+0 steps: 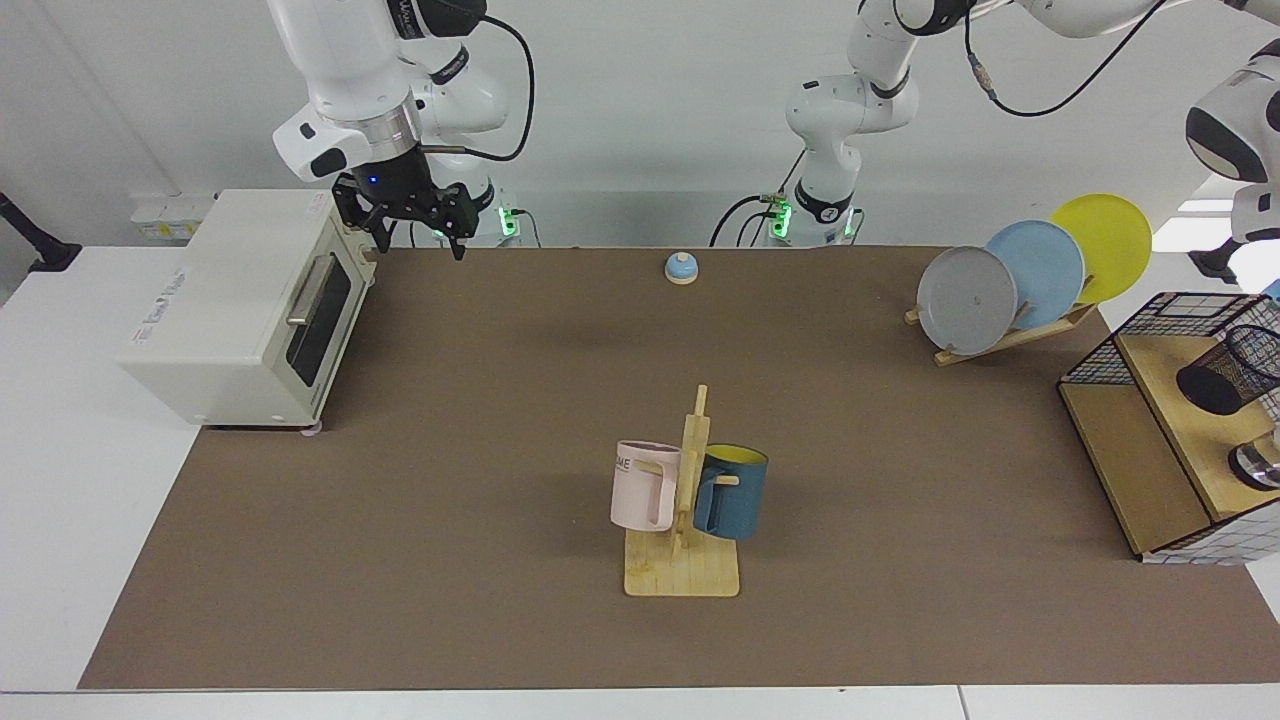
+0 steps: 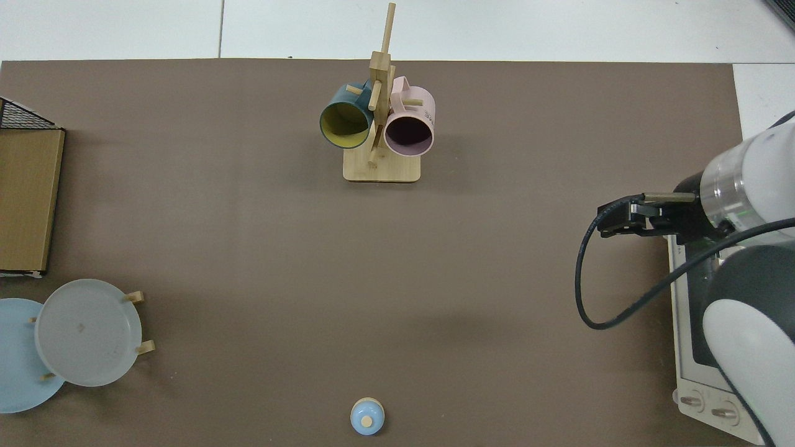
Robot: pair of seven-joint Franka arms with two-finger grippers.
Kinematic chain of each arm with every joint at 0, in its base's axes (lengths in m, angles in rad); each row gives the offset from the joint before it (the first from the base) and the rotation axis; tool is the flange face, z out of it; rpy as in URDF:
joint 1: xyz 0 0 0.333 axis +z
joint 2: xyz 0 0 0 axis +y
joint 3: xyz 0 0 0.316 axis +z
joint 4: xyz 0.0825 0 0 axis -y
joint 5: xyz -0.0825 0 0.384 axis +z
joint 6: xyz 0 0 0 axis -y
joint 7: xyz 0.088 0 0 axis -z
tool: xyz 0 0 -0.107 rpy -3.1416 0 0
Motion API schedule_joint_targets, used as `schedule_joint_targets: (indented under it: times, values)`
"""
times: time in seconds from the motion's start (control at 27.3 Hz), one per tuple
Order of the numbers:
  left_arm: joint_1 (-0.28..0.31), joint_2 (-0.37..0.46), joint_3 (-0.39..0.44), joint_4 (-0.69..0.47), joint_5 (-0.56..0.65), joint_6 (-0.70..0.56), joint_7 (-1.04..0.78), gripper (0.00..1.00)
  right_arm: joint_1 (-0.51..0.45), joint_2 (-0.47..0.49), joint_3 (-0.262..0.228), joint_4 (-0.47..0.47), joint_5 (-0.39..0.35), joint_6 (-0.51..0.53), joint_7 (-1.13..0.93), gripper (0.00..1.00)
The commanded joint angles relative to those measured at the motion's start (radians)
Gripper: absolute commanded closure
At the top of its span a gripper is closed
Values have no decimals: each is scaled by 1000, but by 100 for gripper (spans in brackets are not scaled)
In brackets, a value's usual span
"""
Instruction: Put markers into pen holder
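The pen holder (image 1: pixel 1228 371), a black wire-mesh cup, lies tilted on the wooden shelf at the far right of the facing view. No markers show in either view. My right gripper (image 1: pixel 417 243) hangs open and holds nothing, high above the table's back left corner beside the toaster oven (image 1: pixel 245 305). In the top view the right gripper (image 2: pixel 612 217) shows at the right. My left arm (image 1: pixel 835 110) rises from its base and reaches off to the right, where only a white and grey link (image 1: pixel 1232 125) shows. Its gripper is out of view.
A mug tree (image 1: pixel 688 520) with a pink and a blue mug stands front centre. A plate rack (image 1: pixel 1010 335) with three plates is at the back right. A small blue bell (image 1: pixel 681 267) sits at the back. A shiny metal object (image 1: pixel 1258 465) rests on the shelf inside the wire basket (image 1: pixel 1165 320).
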Motion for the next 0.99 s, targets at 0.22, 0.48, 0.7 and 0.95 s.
schedule_joint_targets:
  times: [0.22, 0.48, 0.7, 0.95]
  values:
    - [-14, 1, 9, -31, -58, 10, -9, 100, -18, -17, 11, -20, 20, 11, 10, 0]
    - [-14, -1, -7, -47, -59, 10, 52, 100, -18, -17, 11, -20, 20, 11, 10, 0]
    - [-14, 1, -16, -50, -58, 11, 97, 100, -18, -17, 11, -20, 20, 11, 10, 0]
    - [-14, 17, -25, -55, -12, 14, 94, 100, -18, -17, 11, -20, 20, 12, 10, 0]
